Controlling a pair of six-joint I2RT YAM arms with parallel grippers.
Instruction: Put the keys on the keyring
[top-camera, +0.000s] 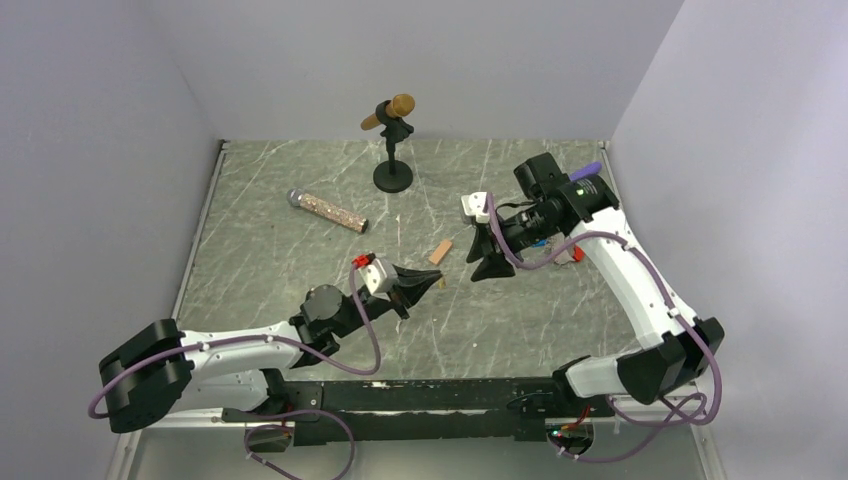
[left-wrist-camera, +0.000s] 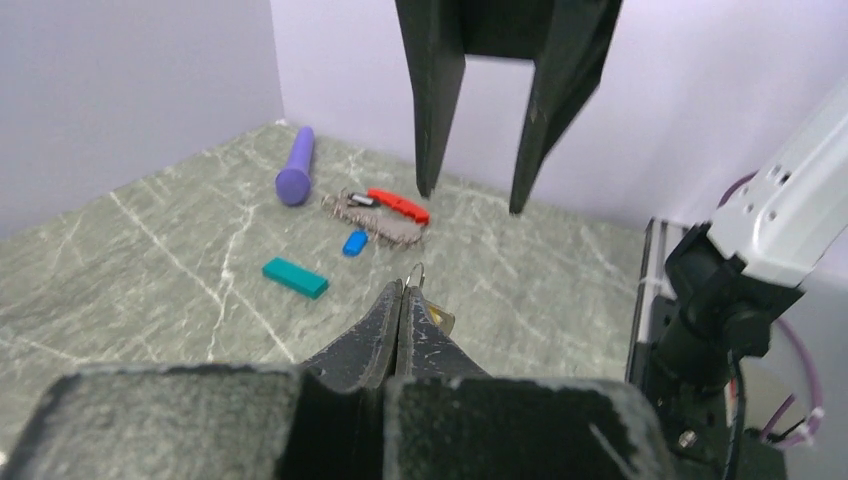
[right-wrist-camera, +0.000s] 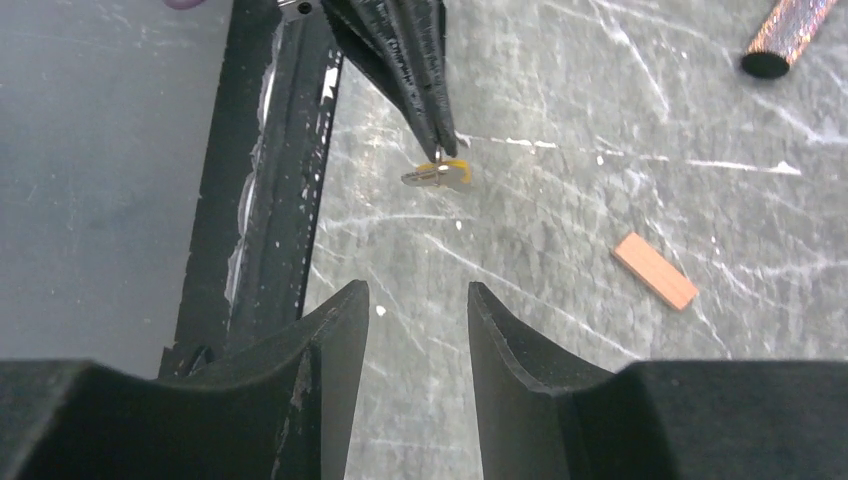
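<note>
My left gripper (left-wrist-camera: 403, 290) is shut on a yellow key (left-wrist-camera: 440, 318), whose small wire loop sticks out past the fingertips. In the right wrist view the same key (right-wrist-camera: 438, 174) hangs from the left gripper's tips (right-wrist-camera: 430, 95), above the table. My right gripper (right-wrist-camera: 417, 300) is open and empty, a short way from that key and facing it. A red object and a greyish fringed strip lie farther back on the table. A small blue block (left-wrist-camera: 355, 242) lies beside them. From above, the left gripper (top-camera: 437, 281) and the right gripper (top-camera: 480, 262) are close together.
A teal block (left-wrist-camera: 295, 277) and a purple stick (left-wrist-camera: 296, 165) lie near the red object. A salmon block (top-camera: 440, 251) lies between the grippers. A glittery microphone (top-camera: 328, 210) lies at the left, and a microphone stand (top-camera: 393, 140) stands at the back. Walls close in on three sides.
</note>
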